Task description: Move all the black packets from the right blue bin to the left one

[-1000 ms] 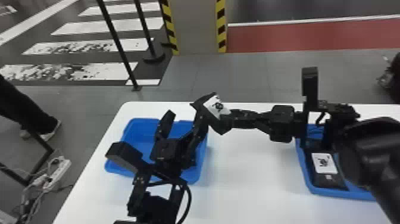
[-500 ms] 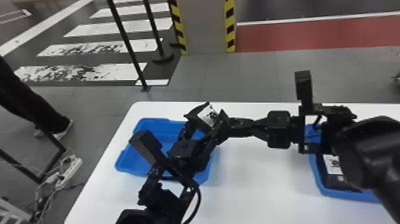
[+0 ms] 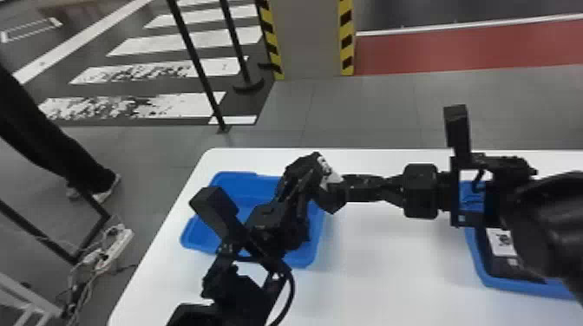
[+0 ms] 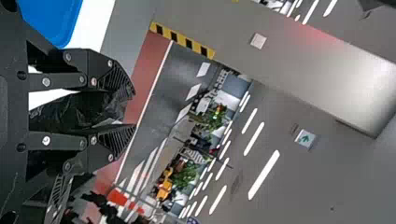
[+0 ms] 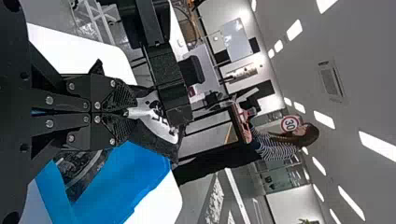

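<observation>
- Black packet with white label [image 5: 158, 116]: suspended between the grippers, at the far right corner of the left blue bin [image 3: 243, 186].
- Right gripper [image 3: 342, 187]: clenched on the packet's edge, fingertips together.
- Left gripper [image 3: 310, 175]: grasping the packet's black film, one finger on each side.
- Second black packet [image 3: 512, 268]: lies inside the right blue bin [image 3: 520, 289], label up.
- Both bins: seated on the white tabletop [image 3: 390, 277], toward opposite side edges.
</observation>
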You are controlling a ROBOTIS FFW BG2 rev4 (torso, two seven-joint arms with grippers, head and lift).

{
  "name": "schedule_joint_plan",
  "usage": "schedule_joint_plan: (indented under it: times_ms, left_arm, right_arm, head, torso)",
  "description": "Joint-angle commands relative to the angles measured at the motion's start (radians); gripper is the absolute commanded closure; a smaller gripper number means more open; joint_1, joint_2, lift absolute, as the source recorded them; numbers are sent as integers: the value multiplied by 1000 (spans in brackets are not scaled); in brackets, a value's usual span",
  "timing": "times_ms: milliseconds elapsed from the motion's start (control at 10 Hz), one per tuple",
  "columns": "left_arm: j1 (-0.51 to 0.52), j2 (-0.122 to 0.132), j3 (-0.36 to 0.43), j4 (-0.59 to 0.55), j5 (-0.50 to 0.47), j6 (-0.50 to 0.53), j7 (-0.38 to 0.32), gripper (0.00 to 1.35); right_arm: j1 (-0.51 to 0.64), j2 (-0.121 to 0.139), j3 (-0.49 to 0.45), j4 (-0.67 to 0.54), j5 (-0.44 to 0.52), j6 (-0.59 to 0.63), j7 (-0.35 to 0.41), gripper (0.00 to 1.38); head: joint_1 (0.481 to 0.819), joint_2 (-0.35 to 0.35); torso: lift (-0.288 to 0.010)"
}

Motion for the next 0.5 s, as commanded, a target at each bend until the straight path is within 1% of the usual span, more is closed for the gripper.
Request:
schedule_joint_plan:
  times_ms: [0, 100, 200, 400]
  left_arm:
    - [-13, 29, -40, -10, 31, 69, -5, 1217]
    - [-16, 28, -40, -15, 35, 108, -19, 1217]
    - [-13, 22, -34, -15, 36, 108, -23, 1217]
    - [-9, 5, -17, -15, 30, 71, -25, 1217]
  right_arm:
    - [-10, 0, -3, 15, -9, -3, -2, 1240]
    - [-22, 2, -3, 27, -17, -12, -3, 1240]
    - [-34, 5, -8, 39, -18, -25, -5, 1240]
    - [-44, 9, -24, 54, -18, -42, -11, 1240]
  head:
    - [695, 255]
    - [695, 231]
    - [695, 212]
    - [695, 204]
  torso:
    - [-110]
    - [-110]
    - [-110]
    - [-110]
